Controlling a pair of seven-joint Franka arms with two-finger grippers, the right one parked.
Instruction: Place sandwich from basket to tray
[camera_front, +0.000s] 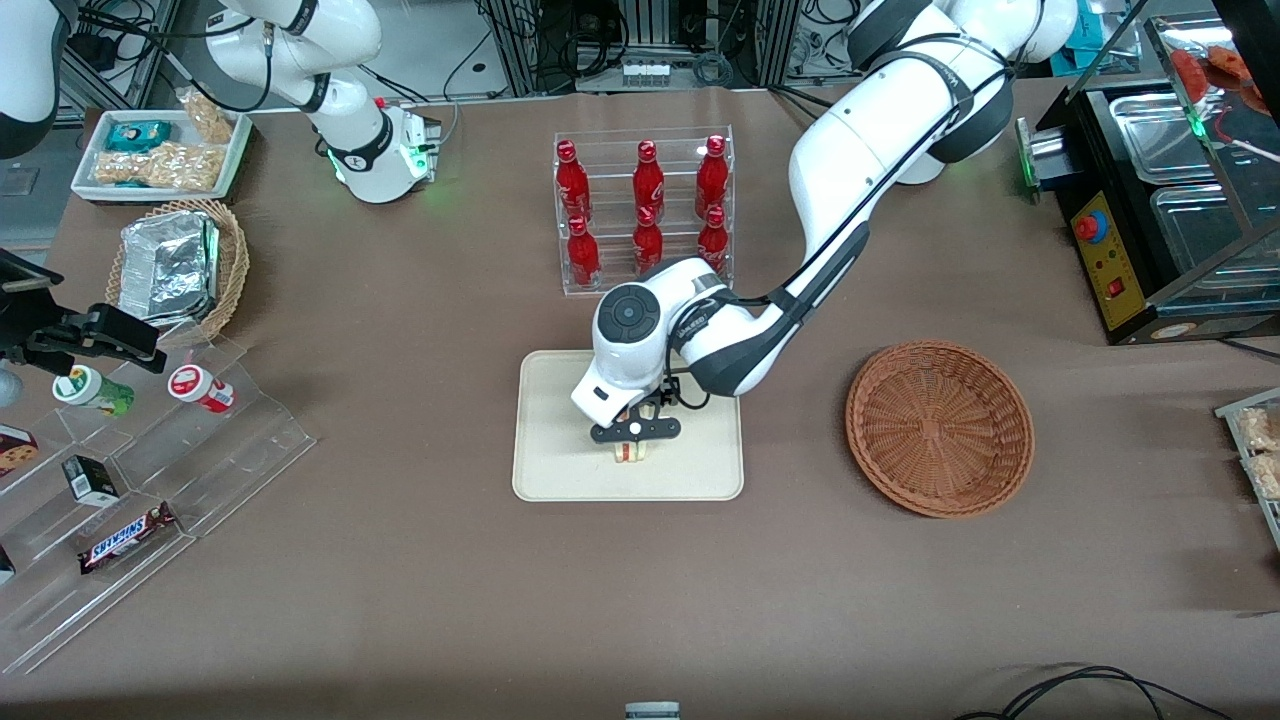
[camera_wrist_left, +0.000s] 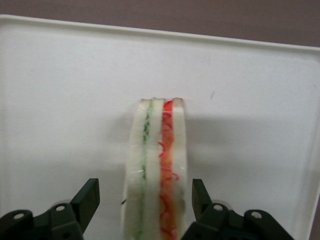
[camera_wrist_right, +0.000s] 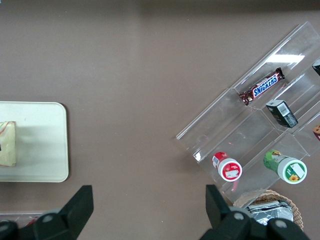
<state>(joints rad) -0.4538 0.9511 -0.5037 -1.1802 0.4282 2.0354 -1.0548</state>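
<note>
The sandwich (camera_front: 631, 452), a white-bread wedge with green and red-orange filling, stands on its edge on the cream tray (camera_front: 560, 470), about in the middle. My left gripper (camera_front: 636, 432) is right above it, open, with one black finger (camera_wrist_left: 90, 195) on each side and a small gap to the bread (camera_wrist_left: 157, 165). The tray fills the left wrist view (camera_wrist_left: 60, 100). Tray (camera_wrist_right: 45, 145) and sandwich (camera_wrist_right: 7, 145) also show in the right wrist view. The reddish-brown basket (camera_front: 940, 428) lies empty beside the tray, toward the working arm's end.
A clear rack of red bottles (camera_front: 645, 210) stands just farther from the front camera than the tray. A tan basket with foil (camera_front: 180, 265), a white snack tray (camera_front: 160, 150) and a clear stepped shelf with snacks (camera_front: 150, 470) lie toward the parked arm's end. A black machine (camera_front: 1150, 200) stands at the working arm's end.
</note>
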